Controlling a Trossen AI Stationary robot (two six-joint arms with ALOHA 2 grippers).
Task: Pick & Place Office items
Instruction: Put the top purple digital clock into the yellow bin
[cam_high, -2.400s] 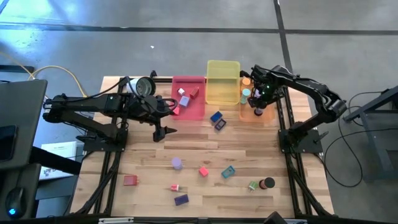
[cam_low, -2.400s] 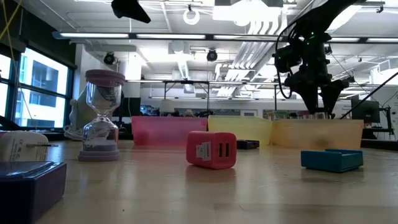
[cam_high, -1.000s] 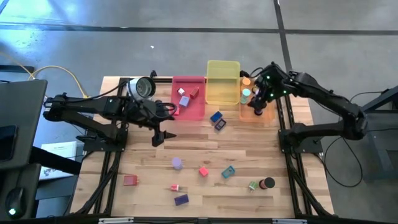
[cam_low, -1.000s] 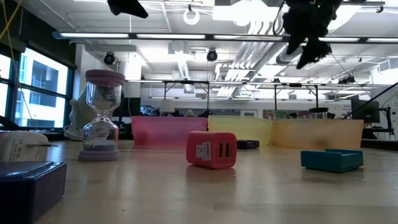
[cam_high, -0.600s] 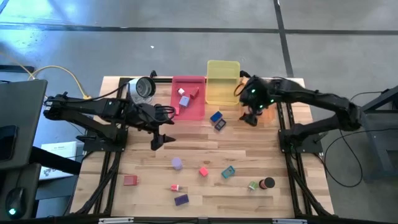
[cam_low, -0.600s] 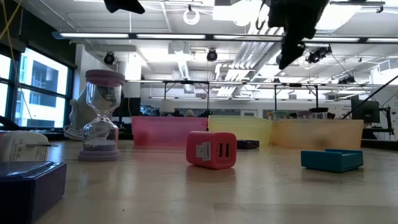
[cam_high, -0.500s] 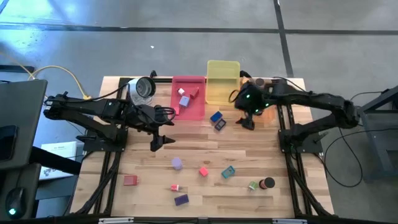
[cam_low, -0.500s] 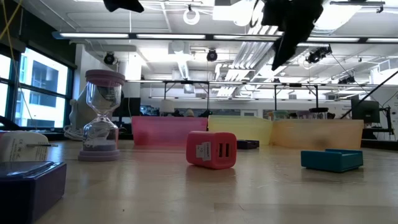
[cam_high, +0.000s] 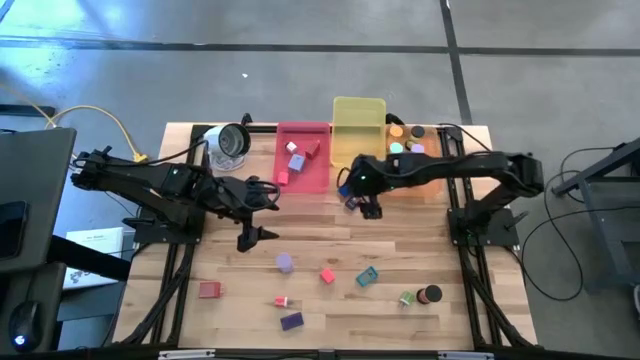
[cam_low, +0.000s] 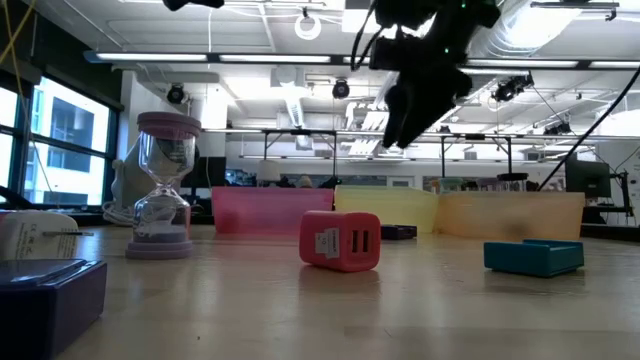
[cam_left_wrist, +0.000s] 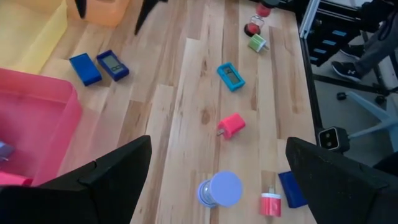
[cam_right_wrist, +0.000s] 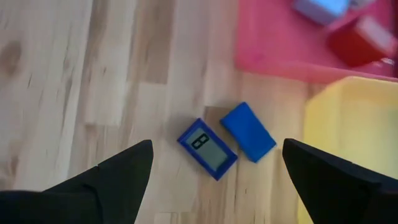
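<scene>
The right gripper (cam_high: 371, 207) hung above the table with its jaws spread wide and nothing between them. Directly beneath them lay two small blue office items side by side: a blue block with a little display (cam_right_wrist: 207, 149) and a plain blue block (cam_right_wrist: 248, 132), the two separated by a narrow gap. Just beyond that pair stood the pink tray (cam_right_wrist: 292, 43), holding a red block (cam_right_wrist: 360, 40) and a lavender one, with the yellow tray (cam_right_wrist: 339, 130) beside it.

The left gripper (cam_high: 250, 236) hovered over bare wood, its jaws likewise released and empty. Ahead of them lay a lavender cylinder (cam_left_wrist: 221, 189), a pink block (cam_left_wrist: 231, 126) and a teal block (cam_left_wrist: 231, 76); farther off were a green piece (cam_left_wrist: 257, 43) and a dark disc (cam_left_wrist: 253, 29). Close beside the cylinder sat a small red piece (cam_left_wrist: 270, 203) and a purple block (cam_left_wrist: 291, 189).

The orange tray (cam_high: 428, 175) was on the far side of the right gripper, with round discs inside.
</scene>
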